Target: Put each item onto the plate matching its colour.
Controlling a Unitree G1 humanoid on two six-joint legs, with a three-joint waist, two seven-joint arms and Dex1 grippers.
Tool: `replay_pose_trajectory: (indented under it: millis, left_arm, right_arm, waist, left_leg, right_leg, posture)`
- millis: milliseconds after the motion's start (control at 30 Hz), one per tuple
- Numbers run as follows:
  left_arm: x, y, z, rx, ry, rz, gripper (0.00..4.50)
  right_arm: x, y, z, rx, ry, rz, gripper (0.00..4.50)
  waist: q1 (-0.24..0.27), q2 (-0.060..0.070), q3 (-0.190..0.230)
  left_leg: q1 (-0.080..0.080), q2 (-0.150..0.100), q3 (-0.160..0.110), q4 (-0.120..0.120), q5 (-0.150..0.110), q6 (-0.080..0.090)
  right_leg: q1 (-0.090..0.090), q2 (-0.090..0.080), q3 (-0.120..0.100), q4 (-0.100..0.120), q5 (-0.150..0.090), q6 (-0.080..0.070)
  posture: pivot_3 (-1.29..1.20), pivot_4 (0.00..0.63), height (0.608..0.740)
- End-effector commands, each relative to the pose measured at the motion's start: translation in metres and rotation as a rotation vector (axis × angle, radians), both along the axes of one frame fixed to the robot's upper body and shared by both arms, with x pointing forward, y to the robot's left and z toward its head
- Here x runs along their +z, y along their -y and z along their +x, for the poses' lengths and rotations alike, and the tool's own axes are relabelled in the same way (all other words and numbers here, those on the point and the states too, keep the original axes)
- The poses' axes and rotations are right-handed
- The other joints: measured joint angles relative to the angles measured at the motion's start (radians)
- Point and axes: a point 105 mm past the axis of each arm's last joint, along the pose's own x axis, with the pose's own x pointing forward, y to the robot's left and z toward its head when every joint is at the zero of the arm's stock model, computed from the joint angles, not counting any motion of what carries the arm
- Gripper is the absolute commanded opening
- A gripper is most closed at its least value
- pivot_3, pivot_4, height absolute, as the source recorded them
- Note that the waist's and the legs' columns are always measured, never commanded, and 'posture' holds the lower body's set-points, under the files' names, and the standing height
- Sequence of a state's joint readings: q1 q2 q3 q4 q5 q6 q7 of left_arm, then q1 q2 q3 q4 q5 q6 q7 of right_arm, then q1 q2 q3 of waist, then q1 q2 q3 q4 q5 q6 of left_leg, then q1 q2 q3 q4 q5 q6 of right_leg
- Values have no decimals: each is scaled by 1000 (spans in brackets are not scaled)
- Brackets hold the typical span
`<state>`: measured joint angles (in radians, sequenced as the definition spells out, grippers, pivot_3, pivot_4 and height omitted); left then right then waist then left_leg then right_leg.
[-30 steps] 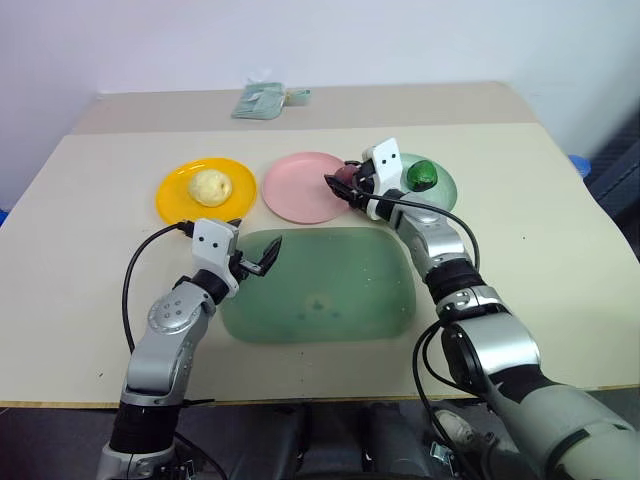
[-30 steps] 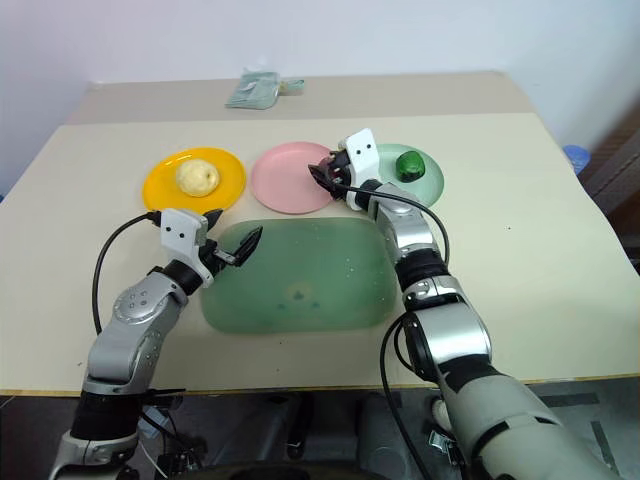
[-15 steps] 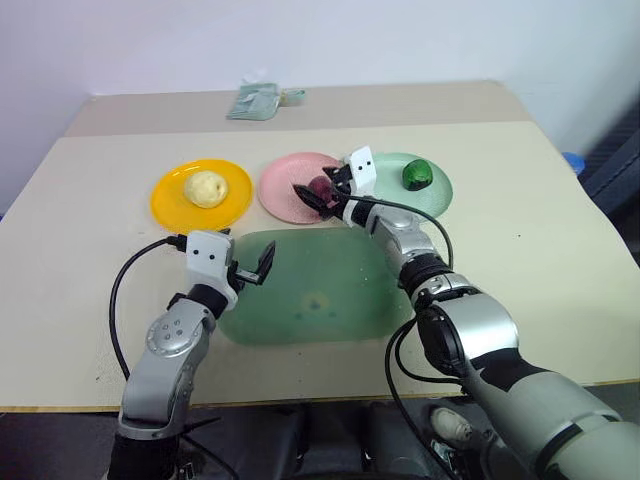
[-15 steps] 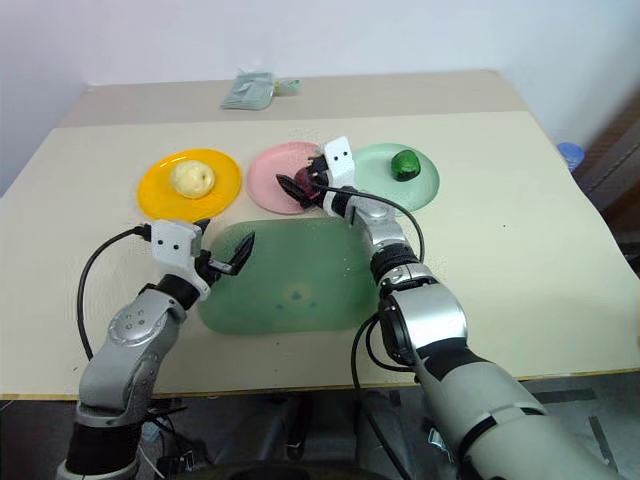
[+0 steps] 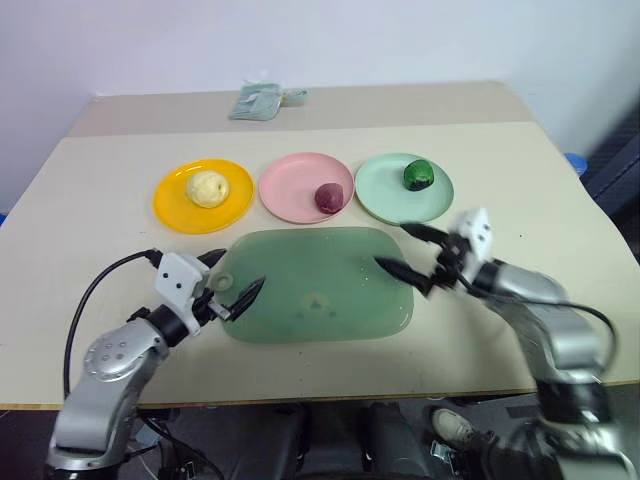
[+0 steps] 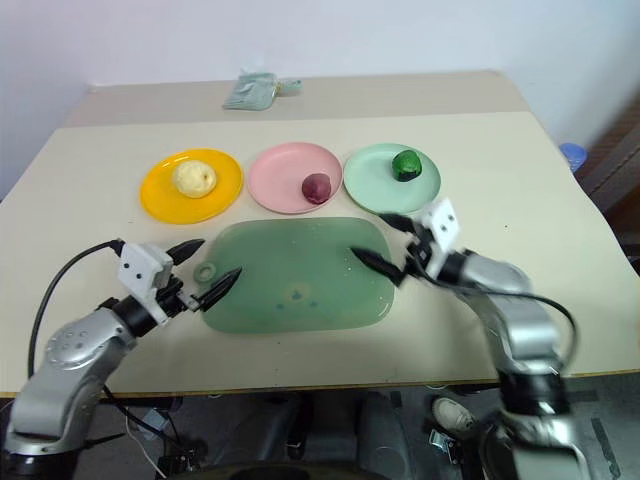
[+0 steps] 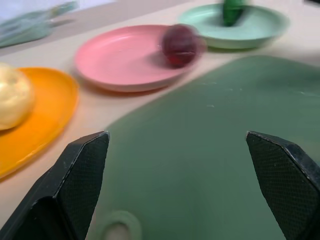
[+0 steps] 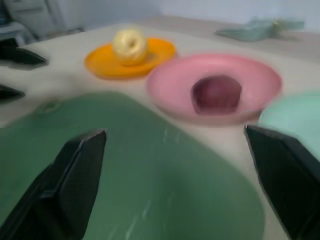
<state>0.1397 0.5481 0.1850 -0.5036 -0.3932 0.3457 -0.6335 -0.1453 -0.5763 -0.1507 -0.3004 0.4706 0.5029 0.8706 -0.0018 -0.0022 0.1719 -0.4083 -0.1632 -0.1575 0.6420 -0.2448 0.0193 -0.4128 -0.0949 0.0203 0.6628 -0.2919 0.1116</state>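
I see left gripper (image 5: 232, 280) at mat's (image 5: 320, 300) 9 o'clock edge, jaws wide, empty. Right gripper (image 5: 410, 258) at mat's 3 o'clock, jaws wide, empty, blurred. Beyond: yellow lump (image 5: 209, 186) on orange plate (image 5: 175, 205), maroon lump (image 5: 329, 196) on pink plate (image 5: 290, 185), green lump (image 5: 418, 175) on mint plate (image 5: 385, 195). Far bundle (image 5: 262, 100) unclear.

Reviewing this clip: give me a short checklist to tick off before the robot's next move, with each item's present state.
1. Yellow lump on orange plate: ok.
2. Maroon lump on pink plate: ok, near the rim.
3. Green lump on mint plate: ok.
4. Left tool open, holding nothing: ok.
5. Right tool open, holding nothing: ok.
6. Mat free of lumps: ok.
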Motion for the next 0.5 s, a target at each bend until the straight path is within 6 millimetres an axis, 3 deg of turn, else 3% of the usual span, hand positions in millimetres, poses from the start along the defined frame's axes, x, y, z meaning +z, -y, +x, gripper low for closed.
replay_pose_trajectory:
  millis: [33, 300, 500]
  left_arm:
    - [11, -4, -9, -88, 20, 4, 4500]
    - [26, -20, -30, -193, -1, 23, 4500]
    - [29, -23, -33, -214, -23, -5, 4500]
  right_arm:
    - [14, 11, -20, -9, 22, -24, 4489]
    - [8, 43, -42, -175, 6, -91, 4489]
    - [7, 58, -40, -261, 20, -111, 4489]
  waist:
    - [4, 0, 0]
    - [20, 0, 0]
    - [17, 0, 0]
  left_leg:
    - [0, 0, 0, 0, 0, 0]
    - [0, 0, 1, 0, -1, 2]
    - [1, 0, 1, 0, -1, 2]
  right_leg:
    - [0, 0, 0, 0, 0, 0]
    - [2, -1, 0, -2, 0, 0]
    - [4, -1, 0, -3, 0, 0]
  posture:
    - [0, 150, 740]
    - [0, 150, 740]
    - [0, 150, 740]
